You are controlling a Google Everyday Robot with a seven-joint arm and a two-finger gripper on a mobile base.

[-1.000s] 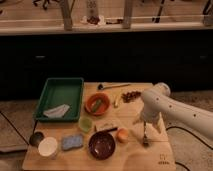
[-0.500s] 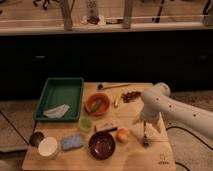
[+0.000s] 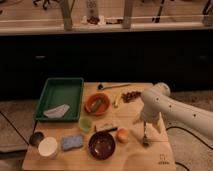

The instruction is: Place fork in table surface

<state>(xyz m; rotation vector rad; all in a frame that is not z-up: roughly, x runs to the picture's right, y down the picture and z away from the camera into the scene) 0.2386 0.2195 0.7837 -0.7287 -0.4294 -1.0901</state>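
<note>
The fork (image 3: 145, 139) is a thin dark utensil lying on the right part of the light wooden table surface (image 3: 150, 155), to the right of the brown bowl (image 3: 102, 144). My gripper (image 3: 144, 127) hangs at the end of the white arm (image 3: 172, 107), pointing down directly over the fork's near end. Its jaws stand open. I cannot make out whether they touch the fork.
A green tray (image 3: 49, 92) holding a white cloth sits at the left. An orange bowl (image 3: 96, 104), green cup (image 3: 86, 123), blue sponge (image 3: 73, 142), white cup (image 3: 48, 147), orange fruit (image 3: 122, 135), long-handled utensil (image 3: 112, 86) and brush-like utensil (image 3: 106, 127) crowd the middle.
</note>
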